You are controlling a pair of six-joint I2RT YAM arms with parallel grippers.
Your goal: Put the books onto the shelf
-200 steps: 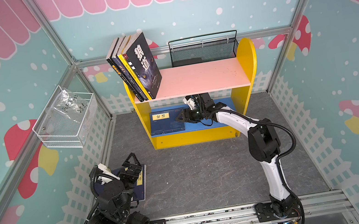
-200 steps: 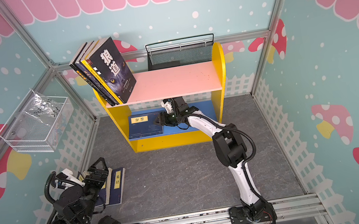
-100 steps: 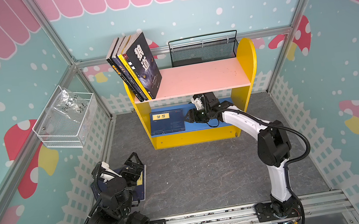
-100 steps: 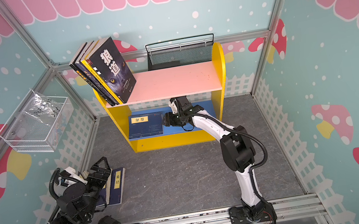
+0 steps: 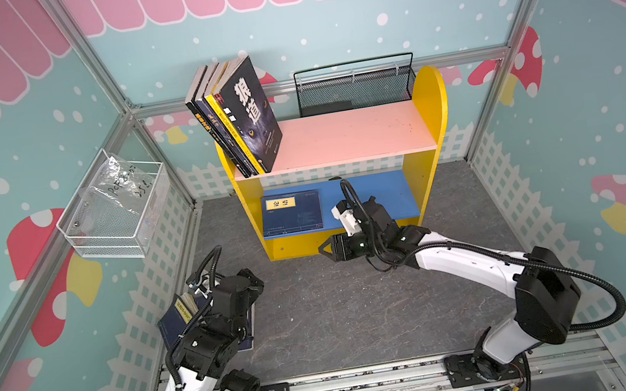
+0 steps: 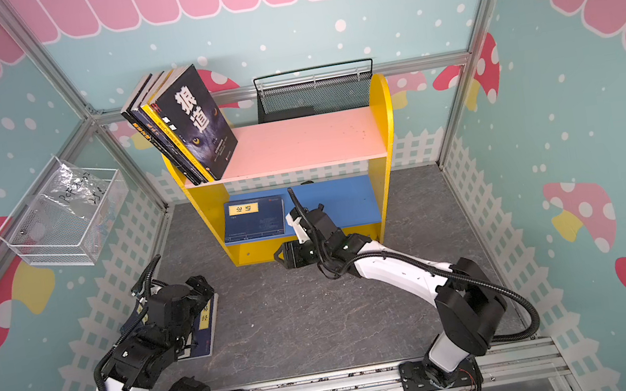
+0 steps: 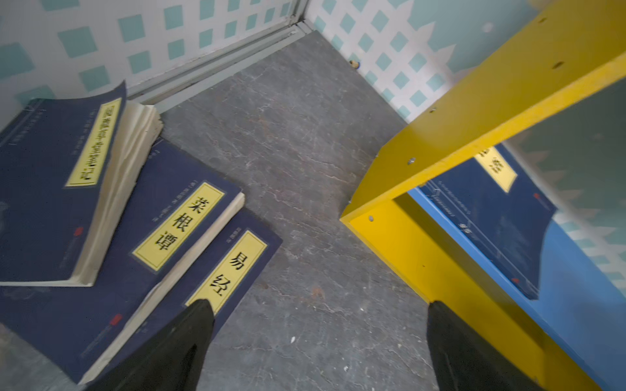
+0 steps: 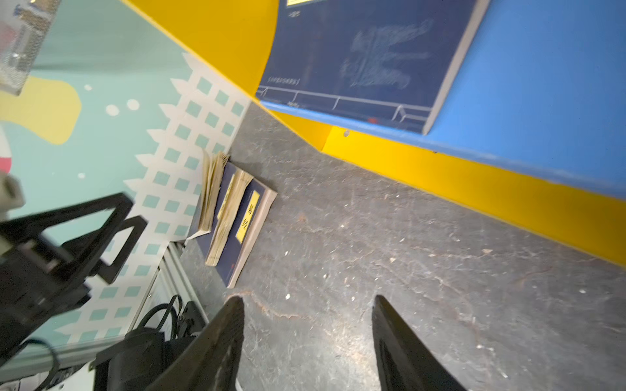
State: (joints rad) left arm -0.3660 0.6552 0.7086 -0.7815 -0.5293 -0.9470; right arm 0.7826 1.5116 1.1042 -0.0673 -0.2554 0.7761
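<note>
On the left, three navy books (image 7: 152, 203) lie stacked on the floor (image 7: 305, 169), just beside the left claw (image 7: 318, 308), which gapes wide and empty. The shelf (image 5: 432, 103) carries leaning books (image 5: 245, 118) above and one flat book (image 5: 292, 213) below. The right claw (image 8: 308, 299), half-spread and empty, hangs near its front edge.

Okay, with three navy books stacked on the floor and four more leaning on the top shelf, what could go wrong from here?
1. The top navy book in the floor stack has a curled cover and fanned pages. The open left gripper might pinch loose pages instead of the whole book.
2. The leaning books on the pink board tilt outward over its left end. A bump while shelving another could topple them.
</note>
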